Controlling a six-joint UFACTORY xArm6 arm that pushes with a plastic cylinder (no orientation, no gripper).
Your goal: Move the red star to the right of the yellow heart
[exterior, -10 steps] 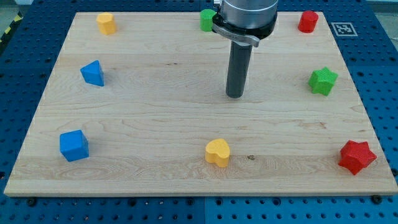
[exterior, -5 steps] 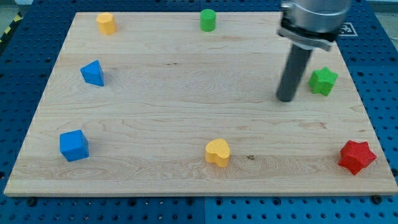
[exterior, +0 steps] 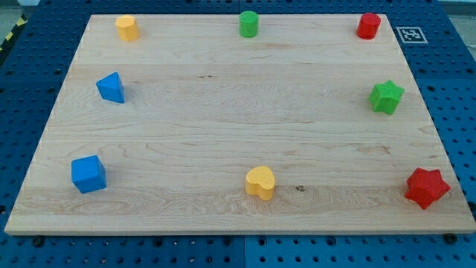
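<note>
Eight blocks are lying on the wooden board [exterior: 223, 112]; we are listing them below.

- Tip: our rod and my tip are not showing anywhere in the view, so we are unable to place any block relative to the tip, and we cannot tell how the tip is standing. The rod carries no jaws to spread or press together.
- Red star [exterior: 427, 187]: sitting at the view's bottom right corner, near the board's edge, well apart from the heart.
- Yellow heart [exterior: 260, 182]: resting at the view's bottom centre. The star is already lying on the heart's right side, roughly level with it; we are judging that what remains is closing the wide gap with a leftward push from the star's far side.
- Green star [exterior: 387, 97]: sitting at the view's right edge, above the red star.
- Red cylinder [exterior: 368, 25]: top right corner.
- Green cylinder [exterior: 248, 24]: top centre.
- Yellow block [exterior: 127, 27]: top left; shape uncertain.
- Blue block [exterior: 111, 87]: left side, wedge-like.
- Blue cube [exterior: 88, 173]: bottom left.

Blocks are sitting spread around the perimeter, leaving the star's path unobstructed.

Markings: a black-and-white square tag [exterior: 410, 34] is lying off the board's top right corner; we are reading no lettering or brands.
</note>
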